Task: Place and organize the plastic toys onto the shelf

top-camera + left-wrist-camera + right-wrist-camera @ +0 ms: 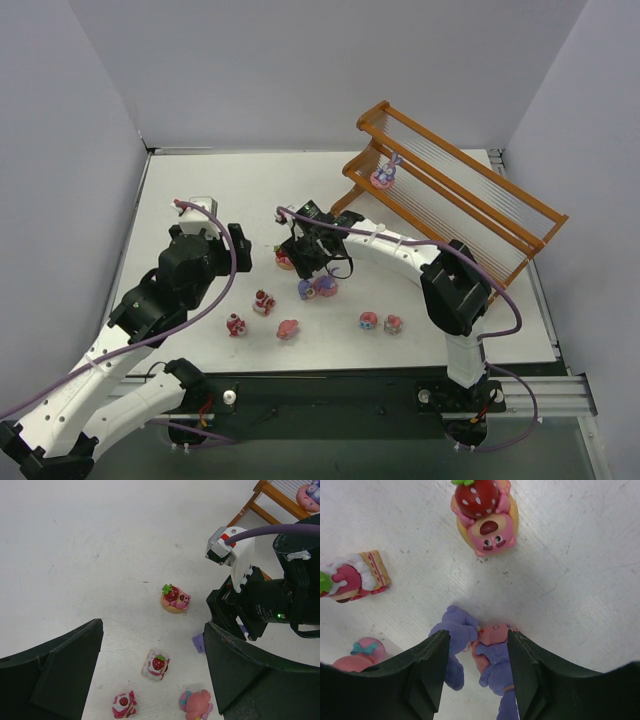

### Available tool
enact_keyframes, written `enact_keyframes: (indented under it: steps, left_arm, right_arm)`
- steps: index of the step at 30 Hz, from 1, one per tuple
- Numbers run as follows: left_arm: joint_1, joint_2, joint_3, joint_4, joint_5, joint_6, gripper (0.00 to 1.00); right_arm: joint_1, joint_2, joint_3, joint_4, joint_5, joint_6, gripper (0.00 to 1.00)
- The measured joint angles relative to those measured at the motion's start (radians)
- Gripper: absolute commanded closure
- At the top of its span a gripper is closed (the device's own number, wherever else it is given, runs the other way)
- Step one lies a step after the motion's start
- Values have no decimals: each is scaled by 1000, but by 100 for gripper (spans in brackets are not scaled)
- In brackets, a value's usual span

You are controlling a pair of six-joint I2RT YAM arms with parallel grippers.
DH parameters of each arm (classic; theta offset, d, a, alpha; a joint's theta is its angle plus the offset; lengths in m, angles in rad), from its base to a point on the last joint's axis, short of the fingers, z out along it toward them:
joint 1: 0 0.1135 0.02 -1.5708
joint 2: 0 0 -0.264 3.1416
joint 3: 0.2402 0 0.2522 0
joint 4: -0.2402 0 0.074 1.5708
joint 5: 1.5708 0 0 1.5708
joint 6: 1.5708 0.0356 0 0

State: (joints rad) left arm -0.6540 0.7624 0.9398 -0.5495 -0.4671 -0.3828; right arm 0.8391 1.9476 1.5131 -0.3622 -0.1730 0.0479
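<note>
Right gripper [477, 650]: jaws about half apart and holding nothing, above the purple bunny toys [490, 655], which lie on the table.

Left gripper [152, 630]: spread wide and holding nothing, hovering on the far side of the loose toys from the shelf.

Shelf [470, 158]: an orange-brown three-step rack at the back right of the table. Its long rails run on a diagonal, from the back centre toward the right edge.

Key relation: the purple bunny toys lie in front of the shelf's left end, toward the arm bases. I judge the carry goes back and rightward, up onto a tier. The right arm is much the nearer to the shelf.

Bunny toys' long axes: they seem to lie lengthwise below the slot between the fingers.

Shelved bunny [385, 172]: one figure stands near the shelf's left end, on a lower tier.

Other toys: a strawberry bear [487, 522] and a cake slice [357, 575] lie just beyond the purple bunny toys; more are scattered in front of the shelf.

Table [220, 180]: flat, matte white.

Room: pale grey walls on three sides, the shelf close to the right one.
</note>
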Motion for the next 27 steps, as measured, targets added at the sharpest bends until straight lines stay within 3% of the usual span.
enact_keyframes:
  steps: [13, 18, 22, 27]
  left_arm:
    - [2, 2, -13, 0, 27, -26, 9]
    - [2, 2, -13, 0, 31, -26, 9]
    - [2, 2, -13, 0, 34, -26, 9]
    - [2, 1, -13, 0, 35, -24, 9]
  right_arm:
    - [0, -60, -64, -44, 58, 109, 50]
    - [0, -114, -64, -50, 64, 124, 43]
    - [0, -164, -66, -46, 23, 62, 27]
    - [1, -246, -122, -36, -70, -68, 25]
